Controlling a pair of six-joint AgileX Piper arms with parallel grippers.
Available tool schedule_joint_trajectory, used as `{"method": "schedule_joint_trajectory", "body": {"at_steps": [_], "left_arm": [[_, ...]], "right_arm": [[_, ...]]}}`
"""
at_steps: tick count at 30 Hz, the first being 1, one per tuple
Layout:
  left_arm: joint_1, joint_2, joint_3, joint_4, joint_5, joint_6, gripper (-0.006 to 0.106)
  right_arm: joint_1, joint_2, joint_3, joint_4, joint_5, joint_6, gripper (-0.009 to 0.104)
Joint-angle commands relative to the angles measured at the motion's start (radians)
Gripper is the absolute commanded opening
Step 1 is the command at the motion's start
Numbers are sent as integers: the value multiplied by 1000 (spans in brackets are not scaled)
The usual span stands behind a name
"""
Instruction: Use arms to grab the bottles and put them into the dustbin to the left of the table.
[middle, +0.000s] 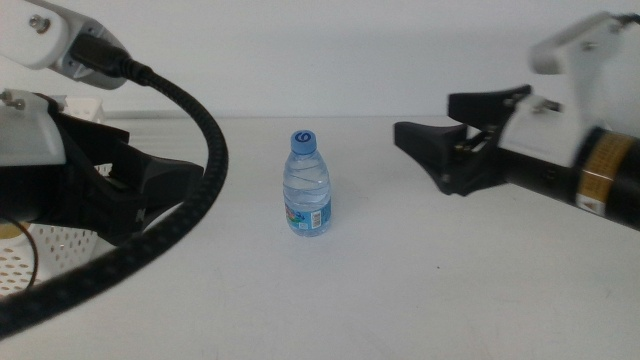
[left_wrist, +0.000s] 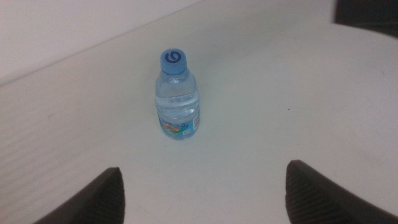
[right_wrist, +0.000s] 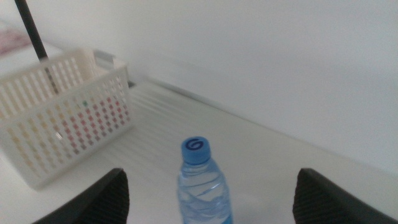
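A small clear water bottle (middle: 308, 185) with a blue cap and label stands upright in the middle of the white table (middle: 420, 290). It also shows in the left wrist view (left_wrist: 177, 99) and the right wrist view (right_wrist: 203, 180). My left gripper (middle: 170, 190) is open to the bottle's left, apart from it; its jaws stand wide (left_wrist: 205, 199). My right gripper (middle: 425, 118) is open to the bottle's right, also apart (right_wrist: 210, 186). The white perforated dustbin (middle: 45, 255) sits at the left (right_wrist: 62, 118); reddish and yellowish shapes show through its holes. The yellow-liquid bottle and the red can are not clearly seen.
The left arm's thick black ribbed cable (middle: 195, 190) loops across the front left. The table's far edge (middle: 340, 115) meets a plain wall. The right gripper's dark tip (left_wrist: 367, 12) shows in the left wrist view.
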Motion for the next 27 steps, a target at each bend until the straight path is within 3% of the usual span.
{"method": "schedule_joint_trajectory", "body": {"at_steps": [1, 4, 7, 9, 15, 17, 19, 27], "left_arm": [[-4, -5, -26, -17, -66, -10, 81], [-4, -5, -26, -17, -66, -10, 81], [-4, -5, -26, -17, -66, -10, 81], [-4, -5, -26, -17, -66, -10, 81], [-4, -5, -26, -17, -66, -10, 81], [-4, -5, -26, -17, -66, -10, 81], [-4, -5, -26, -17, -66, -10, 81], [-4, -5, -26, -17, -66, -10, 81]], "right_arm": [[-3, -89, 6, 20, -18, 107, 78], [-2, -182, 47, 96, 22, 23, 76], [32, -270, 71, 266, 124, -147, 75], [65, -324, 71, 408, 246, -303, 75], [155, -429, 71, 957, 546, -929, 75], [156, -464, 71, 1094, 619, -1101, 75], [156, -499, 71, 1136, 674, -1188, 75], [156, -621, 71, 1131, 835, -1185, 75]]}}
